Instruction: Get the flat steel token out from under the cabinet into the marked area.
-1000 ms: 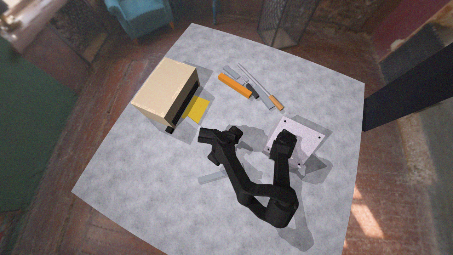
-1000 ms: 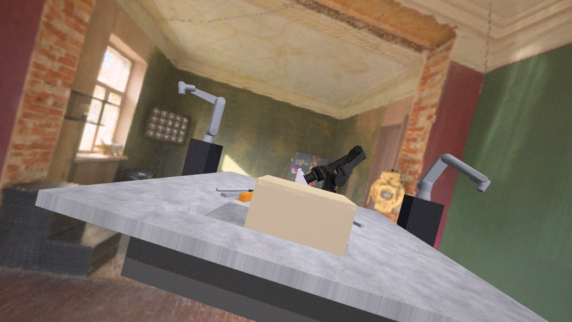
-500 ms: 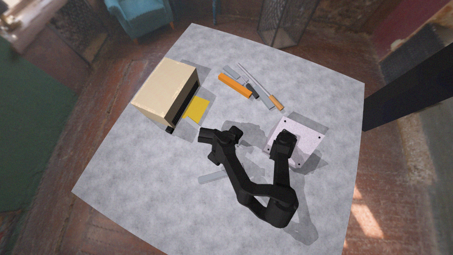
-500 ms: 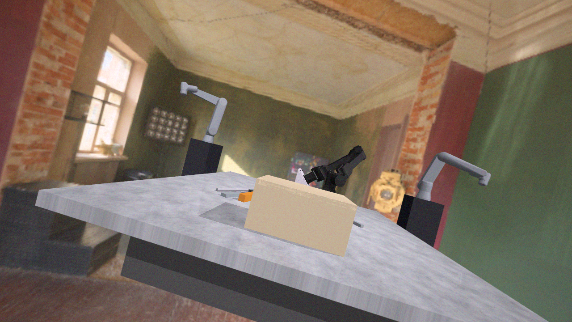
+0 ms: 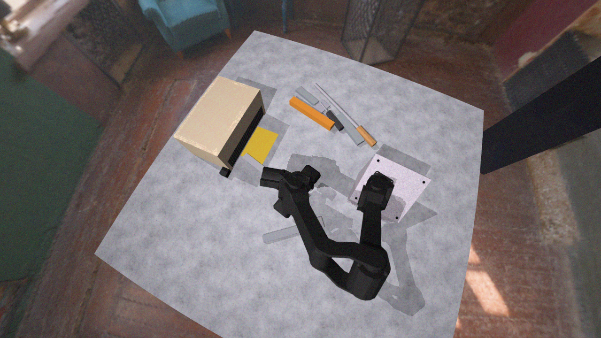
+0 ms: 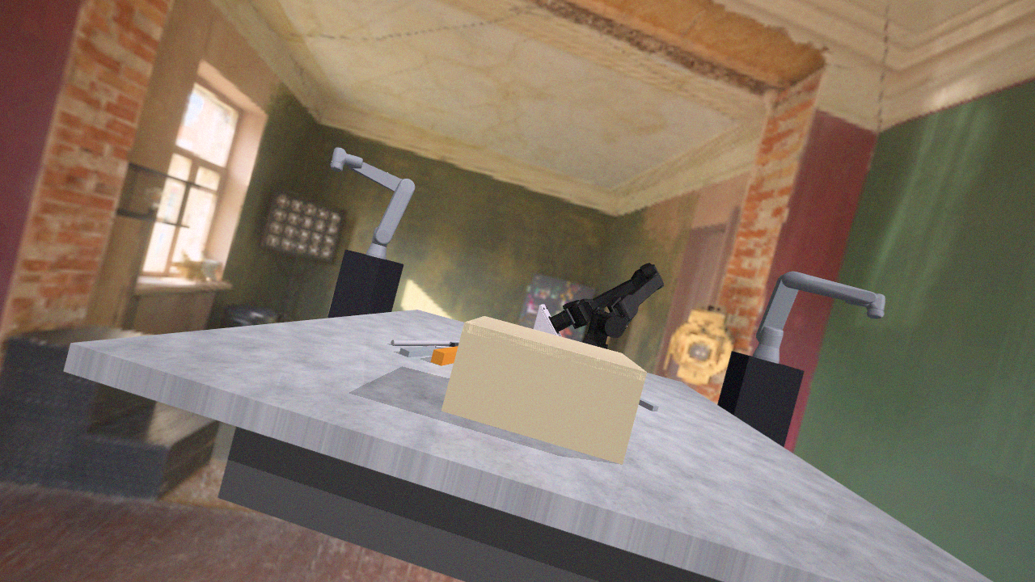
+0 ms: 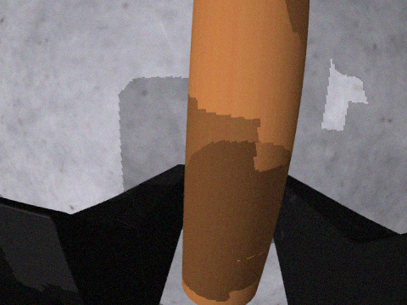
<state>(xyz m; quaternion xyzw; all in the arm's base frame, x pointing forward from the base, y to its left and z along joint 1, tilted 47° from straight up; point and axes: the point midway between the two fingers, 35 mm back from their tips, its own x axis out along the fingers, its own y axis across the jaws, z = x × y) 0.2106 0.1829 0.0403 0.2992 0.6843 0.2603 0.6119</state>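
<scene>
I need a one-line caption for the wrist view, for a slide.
The hand shut on an orange cylindrical handle, held above the grey table.

Orange cylindrical handle [image 7: 243,119], roughly level, gripped.
</scene>
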